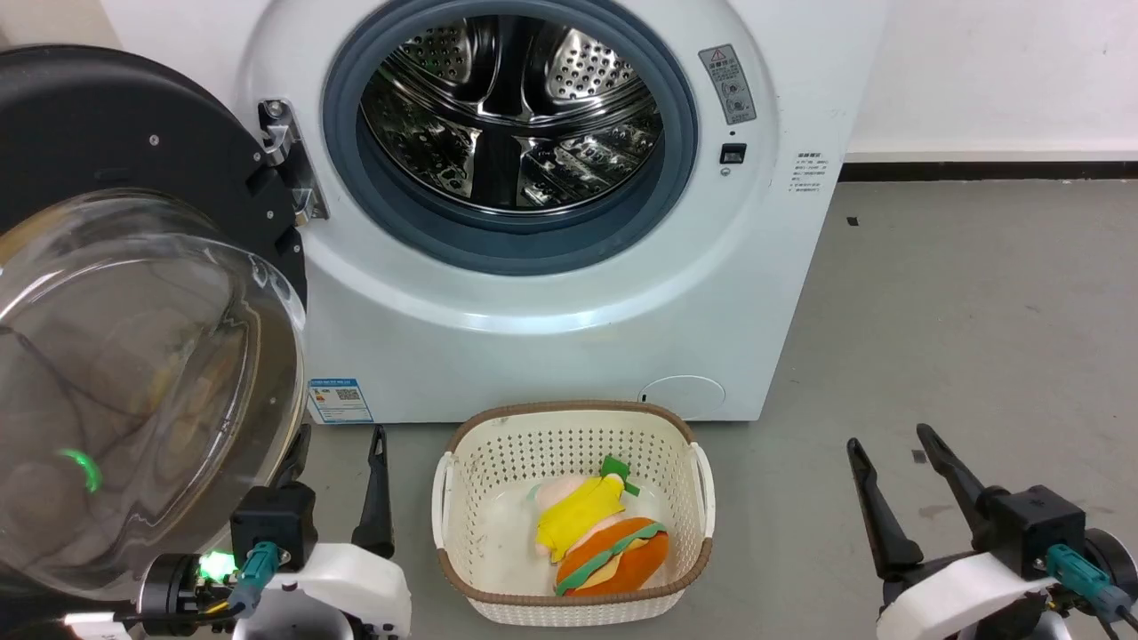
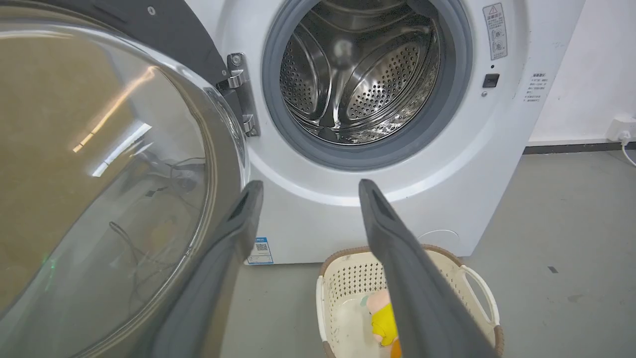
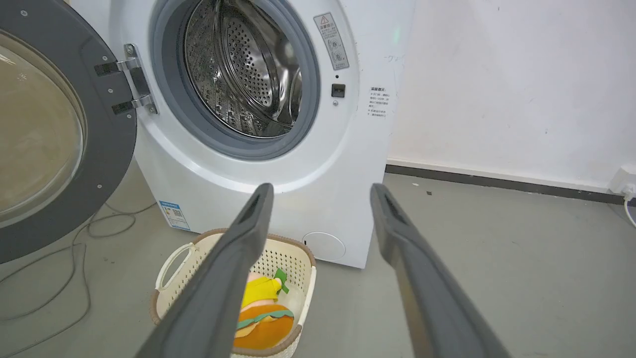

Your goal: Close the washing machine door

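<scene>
As the washing machine door [image 1: 142, 311] hangs open, sticker [image 1: 340, 401] print blurs.

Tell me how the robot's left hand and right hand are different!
The left hand sits beside the open washing machine door, one finger partly behind it; the right hand is over bare floor. The left hand is left of the basket, the right hand right of it. Both are open and empty.

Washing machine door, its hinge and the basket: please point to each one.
washing machine door [image 1: 133, 373], head view, on the glass bowl.
hinge [image 3: 140, 82], right wrist view, on its metal plate.
basket [image 1: 569, 407], head view, on its far rim.
</scene>
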Controlling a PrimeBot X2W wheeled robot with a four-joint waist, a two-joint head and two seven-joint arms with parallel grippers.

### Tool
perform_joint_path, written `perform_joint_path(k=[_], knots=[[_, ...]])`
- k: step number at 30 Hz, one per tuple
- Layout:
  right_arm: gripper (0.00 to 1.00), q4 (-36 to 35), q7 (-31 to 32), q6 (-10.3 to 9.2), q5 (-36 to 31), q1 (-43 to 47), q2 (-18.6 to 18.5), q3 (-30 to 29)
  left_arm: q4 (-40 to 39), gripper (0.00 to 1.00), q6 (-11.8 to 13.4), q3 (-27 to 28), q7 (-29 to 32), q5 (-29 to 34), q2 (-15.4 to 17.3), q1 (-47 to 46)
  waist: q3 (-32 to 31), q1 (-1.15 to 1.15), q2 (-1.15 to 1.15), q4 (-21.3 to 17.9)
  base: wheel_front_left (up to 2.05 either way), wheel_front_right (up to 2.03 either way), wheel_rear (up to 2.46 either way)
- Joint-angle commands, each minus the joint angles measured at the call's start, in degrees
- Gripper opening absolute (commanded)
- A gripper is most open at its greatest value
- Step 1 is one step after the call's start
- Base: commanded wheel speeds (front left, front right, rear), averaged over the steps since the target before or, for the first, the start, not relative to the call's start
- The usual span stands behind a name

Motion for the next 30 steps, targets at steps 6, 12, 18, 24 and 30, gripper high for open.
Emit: perform_joint_path(k=[6, 12, 18, 24, 30], knots=[[1.00, -0.97, -1.24, 0.01, 2.16, 0.44, 0.04, -0.52, 0.20, 1.00, 1.00, -0.46, -1.27, -0.59, 0.02, -0.24, 0.08, 0.00, 0.00, 0.23, 0.00, 0.00, 0.00], [1.00, -1.36, -1.95, 0.01, 3.38, 0.60, 0.05, -0.74, 0.17, 1.00, 1.62, -0.94, -1.99, -0.37, 0.02, -0.32, 0.14, 0.00, 0.00, 0.56, 0.00, 0.00, 0.00], [1.00, -1.76, -2.67, 0.01, 4.58, 0.82, 0.06, -1.04, 0.39, 1.00, 2.43, -1.40, -2.71, -0.08, 0.11, -0.41, 0.17, 0.00, 0.00, 0.99, 0.00, 0.00, 0.00], [1.00, -2.13, -3.39, 0.01, 5.70, 1.06, 0.07, -1.34, 0.26, 1.00, 3.29, -1.77, -3.43, -0.01, 0.18, -0.51, 0.22, 0.00, 0.00, 1.66, 0.00, 0.00, 0.00], [1.00, -2.68, -4.10, 0.01, 6.45, 1.35, 0.08, -1.48, -0.61, 1.00, 4.25, -2.14, -4.15, 0.16, 0.41, -0.86, 0.44, 0.00, 0.00, 3.15, 0.00, 0.00, 0.00]])
